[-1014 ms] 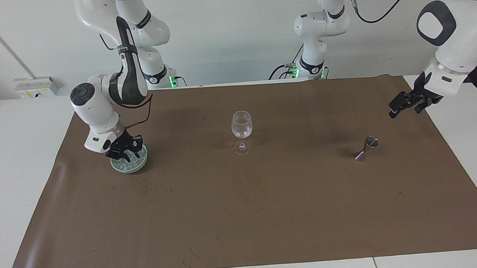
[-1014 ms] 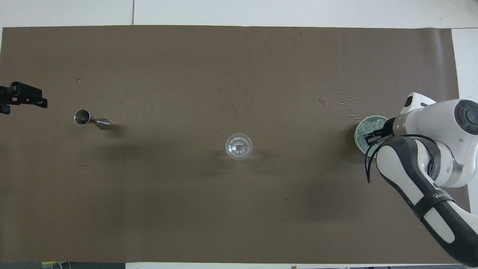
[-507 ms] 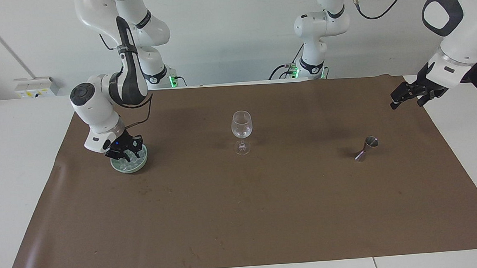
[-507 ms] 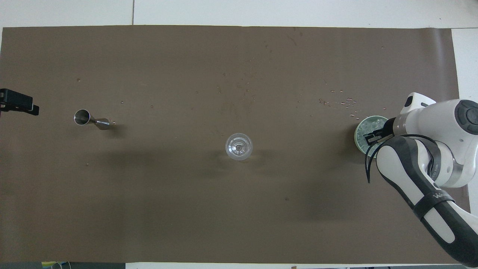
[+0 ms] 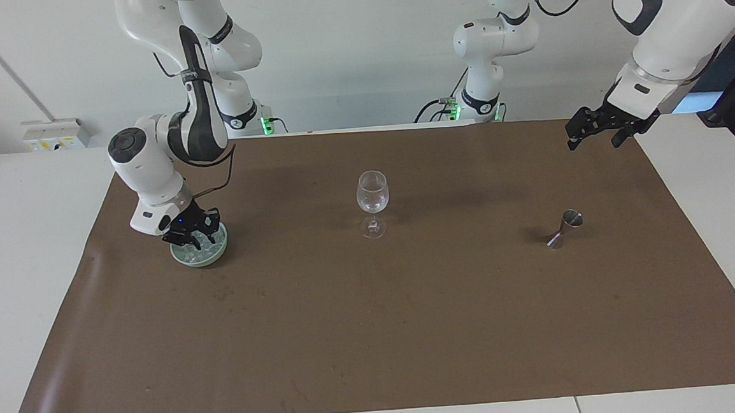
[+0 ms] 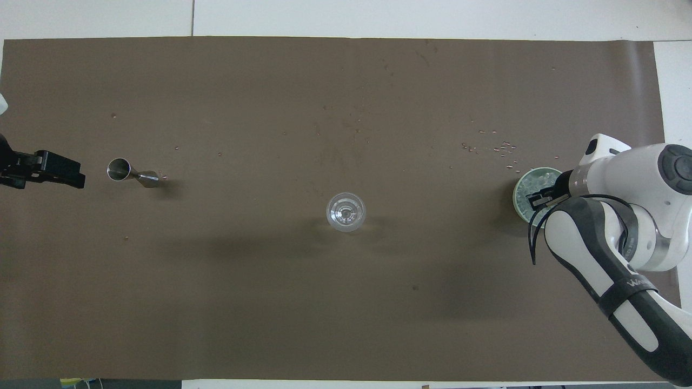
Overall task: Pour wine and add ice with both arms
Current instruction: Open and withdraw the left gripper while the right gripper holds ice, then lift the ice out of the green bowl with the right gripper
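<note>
Your right gripper (image 5: pixel 195 237) sits down in the pale green bowl (image 5: pixel 215 254) at the right arm's end of the worktop, fingers closed among the ice (image 5: pixel 201 253); whether a cube is held, you cannot tell. Your left gripper (image 5: pixel 594 132) hangs open and empty over the left arm's end. No writing is readable.

This is a robotics lab, not a home or a bar. Two white jointed robot arms (image 5: pixel 166 148) are bolted at the 12 o'clock edge of a plain white bench (image 5: pixel 19 253), green status lights glowing at their bases. Loose black cables (image 5: pixel 576 24) hang off the arm at 2 o'clock. A brown paper sheet (image 5: pixel 375 334) covers the bench, the wall (image 5: pixel 345 48) is bare white, and a wall socket box (image 5: pixel 57 133) sits at 10 o'clock.
</note>
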Motion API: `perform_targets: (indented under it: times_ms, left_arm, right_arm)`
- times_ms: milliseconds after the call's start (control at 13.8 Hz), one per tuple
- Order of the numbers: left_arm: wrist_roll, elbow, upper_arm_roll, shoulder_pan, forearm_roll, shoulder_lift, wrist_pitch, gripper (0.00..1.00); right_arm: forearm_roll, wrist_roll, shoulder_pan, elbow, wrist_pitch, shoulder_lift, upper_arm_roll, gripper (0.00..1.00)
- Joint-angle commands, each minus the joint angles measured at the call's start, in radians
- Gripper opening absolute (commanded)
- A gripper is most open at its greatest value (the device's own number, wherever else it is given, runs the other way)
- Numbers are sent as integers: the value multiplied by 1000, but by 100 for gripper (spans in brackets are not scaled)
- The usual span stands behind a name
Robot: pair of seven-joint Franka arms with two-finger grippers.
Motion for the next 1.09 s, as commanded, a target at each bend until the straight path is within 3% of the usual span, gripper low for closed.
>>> perform_targets:
  times_ms: [0,362,724,1014]
  left_arm:
    - [6,-30,-17,23,17,-27,21,100]
    - [43,-30,-17,20,17,-24,13,100]
    - [41,-27,-15,20,17,-24,26,100]
    - [47,-27,-16,20,17,-21,58,100]
  right_arm:
    - [12,-26,-14,-19,1,-12,6,23]
    - [12,-29,-15,-15,-1,-12,6,0]
    - [12,-26,-11,35,-38,-20,6,0]
    - [12,-24,-12,145,-218,-43,6,0]
